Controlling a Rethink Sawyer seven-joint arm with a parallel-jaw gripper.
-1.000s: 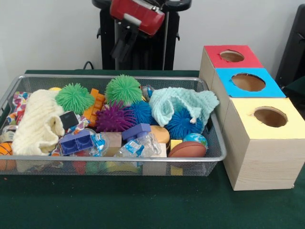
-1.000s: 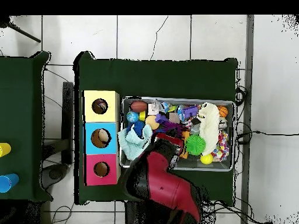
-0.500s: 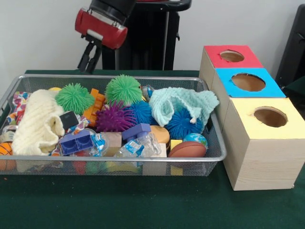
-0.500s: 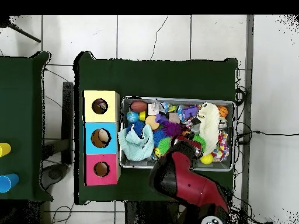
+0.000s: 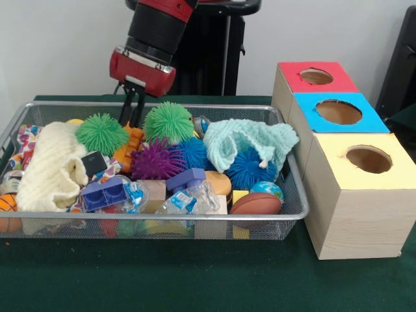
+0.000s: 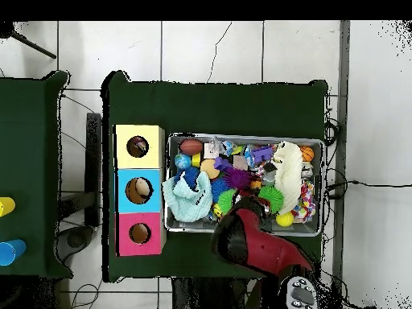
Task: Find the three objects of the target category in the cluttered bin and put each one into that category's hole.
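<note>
A wire mesh bin (image 5: 156, 105) holds a heap of toys. My gripper (image 5: 132, 116) hangs at the bin's far side, open by a narrow gap with nothing between its fingers. Its tips reach down between two green spiky balls (image 5: 101, 133) (image 5: 169, 121), just above an orange brick (image 5: 134, 140). A purple spiky ball (image 5: 156, 160) and two blue spiky balls (image 5: 195, 153) (image 5: 250, 168) lie nearer the middle. In the overhead view the red arm (image 6: 249, 241) covers the gripper and part of the bin (image 6: 322, 185).
Three wooden boxes with holes stand beside the bin, topped red (image 5: 292, 75), blue (image 5: 312, 120) and yellow (image 5: 338, 162). A cream knitted cloth (image 5: 52, 166), a mint cloth (image 5: 247, 140), blue bricks (image 5: 104, 194), plastic bottles (image 5: 188, 198) and small sports balls (image 5: 257, 203) fill the bin.
The arm swung to my right across the back of the bin, then came down. The gripper went from above the rim to dipping between the two green spiky balls.
</note>
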